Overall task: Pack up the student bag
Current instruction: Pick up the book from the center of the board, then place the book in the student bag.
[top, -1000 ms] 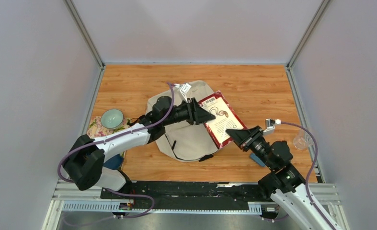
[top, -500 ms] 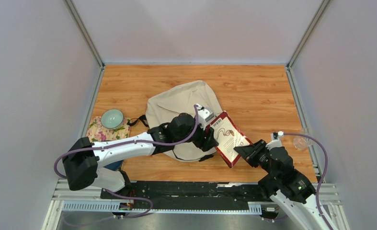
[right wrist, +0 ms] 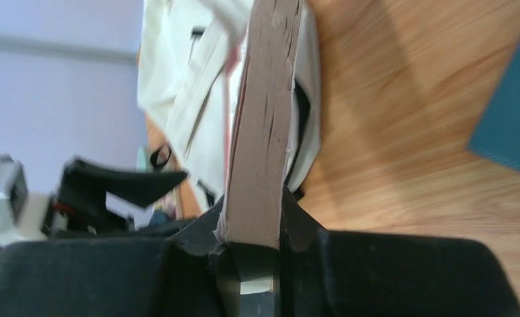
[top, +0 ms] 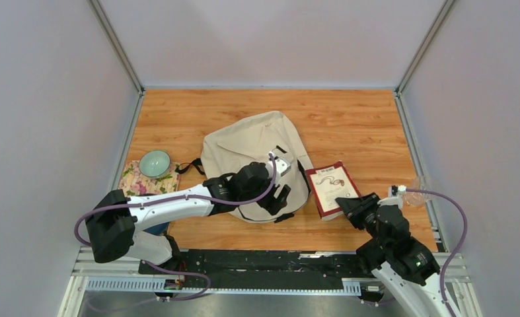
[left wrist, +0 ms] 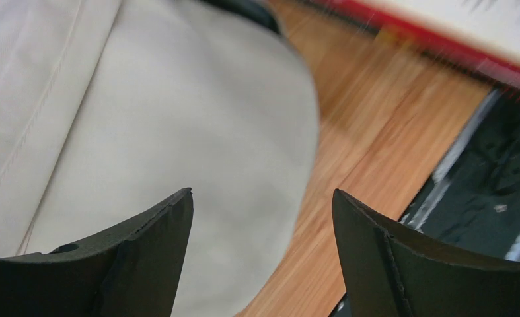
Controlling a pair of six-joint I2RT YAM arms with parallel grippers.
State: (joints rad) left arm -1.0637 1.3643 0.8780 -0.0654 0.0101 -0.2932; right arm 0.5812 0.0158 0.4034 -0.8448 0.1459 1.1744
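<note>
The cream-beige student bag (top: 247,142) lies in the middle of the table; it also shows in the left wrist view (left wrist: 145,112) and in the right wrist view (right wrist: 197,86). My left gripper (top: 278,195) is open and empty over the bag's near right corner, its fingertips (left wrist: 178,205) apart. My right gripper (top: 349,207) is shut on the near edge of a red-bordered book (top: 332,187), which lies to the right of the bag. The right wrist view shows the book's page edge (right wrist: 263,132) clamped between the jaws.
A teal bowl (top: 154,162) sits on a floral cloth (top: 133,181) at the left. A clear cup (top: 415,195) stands near the right wall. A blue flat item (right wrist: 508,125) lies on the wood by the right gripper. Grey walls enclose the table.
My right gripper has pulled the book back toward the near right and away from the bag. My left gripper let go of the book's edge and swung down over the bag's near corner.
</note>
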